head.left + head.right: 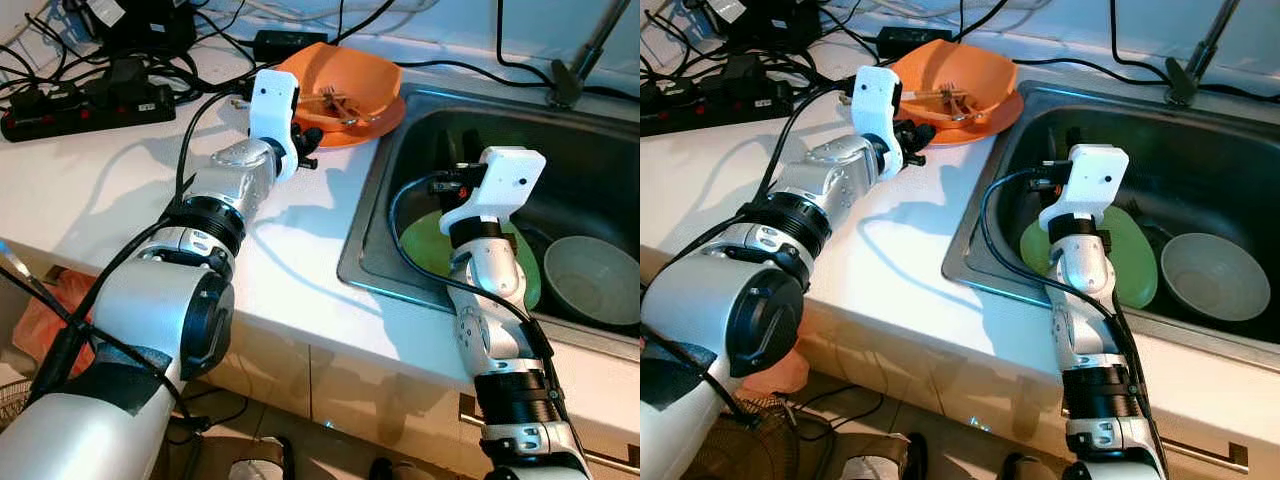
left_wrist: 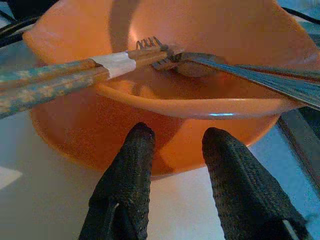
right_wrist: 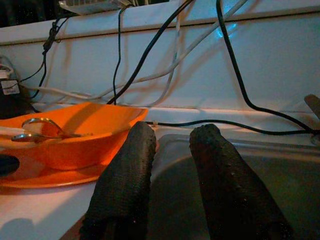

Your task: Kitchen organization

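So far little seems done: the orange plastic bowl, holding chopsticks and a metal fork, sits on an orange plate on the white table beside the steel sink. The left tool is held just before it, fingers apart, gripping nothing. The right tool is over the sink, likewise parted, where a green plate and grey bowl are left.
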`<state>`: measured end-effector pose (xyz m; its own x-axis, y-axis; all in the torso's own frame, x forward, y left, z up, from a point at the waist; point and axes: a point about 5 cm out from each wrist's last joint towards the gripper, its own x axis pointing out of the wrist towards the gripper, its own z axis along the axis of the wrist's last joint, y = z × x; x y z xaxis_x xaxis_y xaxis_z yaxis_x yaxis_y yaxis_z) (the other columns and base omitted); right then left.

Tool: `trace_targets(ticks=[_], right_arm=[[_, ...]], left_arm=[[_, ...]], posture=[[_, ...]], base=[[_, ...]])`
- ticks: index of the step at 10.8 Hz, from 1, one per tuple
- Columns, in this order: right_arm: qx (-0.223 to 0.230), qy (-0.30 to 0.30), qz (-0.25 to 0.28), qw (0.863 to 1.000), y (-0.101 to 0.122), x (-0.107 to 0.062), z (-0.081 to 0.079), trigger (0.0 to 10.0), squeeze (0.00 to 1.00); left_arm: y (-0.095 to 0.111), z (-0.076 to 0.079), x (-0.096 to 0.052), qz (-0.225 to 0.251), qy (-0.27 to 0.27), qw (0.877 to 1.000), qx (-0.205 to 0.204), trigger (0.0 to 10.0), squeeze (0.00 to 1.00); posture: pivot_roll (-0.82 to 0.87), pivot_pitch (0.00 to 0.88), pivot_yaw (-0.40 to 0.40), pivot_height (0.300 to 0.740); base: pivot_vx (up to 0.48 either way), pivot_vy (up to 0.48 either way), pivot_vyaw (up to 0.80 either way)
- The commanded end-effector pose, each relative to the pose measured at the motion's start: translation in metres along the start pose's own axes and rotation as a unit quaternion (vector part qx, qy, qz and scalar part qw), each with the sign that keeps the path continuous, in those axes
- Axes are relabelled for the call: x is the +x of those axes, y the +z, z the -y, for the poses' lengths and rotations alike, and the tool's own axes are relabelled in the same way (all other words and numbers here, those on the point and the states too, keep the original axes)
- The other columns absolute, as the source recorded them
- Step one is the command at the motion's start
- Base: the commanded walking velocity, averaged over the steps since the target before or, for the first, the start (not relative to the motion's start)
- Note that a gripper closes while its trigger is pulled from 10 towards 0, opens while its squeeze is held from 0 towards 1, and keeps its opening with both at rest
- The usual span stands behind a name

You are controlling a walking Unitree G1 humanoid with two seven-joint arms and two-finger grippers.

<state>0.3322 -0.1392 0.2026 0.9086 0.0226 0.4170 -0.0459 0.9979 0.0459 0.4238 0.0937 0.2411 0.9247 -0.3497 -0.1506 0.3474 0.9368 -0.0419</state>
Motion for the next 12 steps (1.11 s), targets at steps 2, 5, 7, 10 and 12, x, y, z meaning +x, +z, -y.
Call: trace_targets(ticks=[2,5,7,10,12], right_arm=[[0.000,-0.009,-0.023,1.000,-0.009,-0.009,0.002,10.0,0.00],[0.000,-0.012,-0.025,1.000,-0.009,-0.013,0.002,10.0,0.00],[-0.001,-0.014,-0.026,1.000,-0.008,-0.014,0.003,10.0,0.00],[0.000,-0.014,-0.030,0.999,-0.009,-0.014,0.003,10.0,0.00],[0.001,-0.013,-0.032,0.999,-0.010,-0.013,0.003,10.0,0.00]], left_arm=[[0.003,0.001,0.001,0.002,0.007,1.000,-0.008,10.0,0.00],[-0.007,-0.004,0.000,-0.015,0.026,0.999,-0.019,10.0,0.00],[-0.019,-0.007,-0.001,-0.033,0.027,0.999,-0.026,10.0,0.00],[-0.039,-0.010,-0.004,-0.073,0.026,0.997,-0.019,10.0,0.00],[-0.045,-0.011,-0.005,-0.091,0.015,0.996,-0.005,10.0,0.00]], posture=[[0.09,0.146,0.076,0.740],[0.08,0.141,0.079,0.740],[0.07,0.143,0.078,0.740],[0.08,0.150,0.078,0.740],[0.11,0.149,0.077,0.740]], base=[[0.000,0.000,0.00],[0.000,0.000,0.00],[0.000,0.000,0.00],[0.000,0.000,0.00],[0.000,0.000,0.00]])
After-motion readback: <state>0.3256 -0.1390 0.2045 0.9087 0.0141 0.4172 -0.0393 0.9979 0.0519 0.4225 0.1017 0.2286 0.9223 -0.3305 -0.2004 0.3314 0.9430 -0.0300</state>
